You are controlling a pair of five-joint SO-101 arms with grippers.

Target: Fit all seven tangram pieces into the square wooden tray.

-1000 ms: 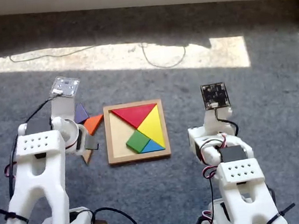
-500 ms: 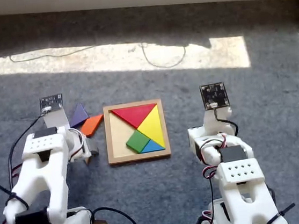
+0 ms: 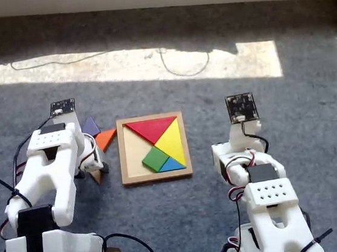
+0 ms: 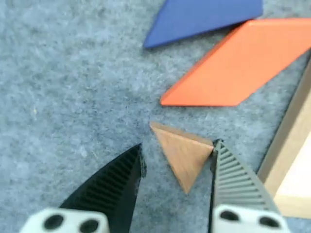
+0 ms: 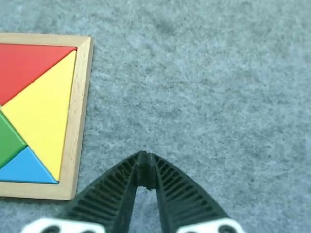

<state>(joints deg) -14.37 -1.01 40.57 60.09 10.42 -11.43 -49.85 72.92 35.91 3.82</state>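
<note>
The square wooden tray (image 3: 123, 150) lies on the carpet between the two arms and holds red (image 3: 151, 130), yellow (image 3: 170, 142), green (image 3: 155, 160) and light blue (image 3: 173, 164) pieces. Left of it lie a dark blue triangle (image 3: 89, 127), an orange parallelogram (image 3: 105, 138) and a small brown triangle (image 3: 96, 177). My left gripper (image 4: 177, 148) is open low over the carpet, its fingers on either side of the brown triangle (image 4: 183, 151). My right gripper (image 5: 145, 167) is shut and empty over bare carpet, right of the tray (image 5: 80, 116).
A thin cable (image 3: 177, 71) trails across the sunlit strip of carpet at the back. The tray's left half shows bare wood. Open carpet lies to the right of the right arm and in front of the tray.
The left arm has turned its wrist and lowered, so its gripper now straddles the brown triangle. The right arm has stayed where it was.
</note>
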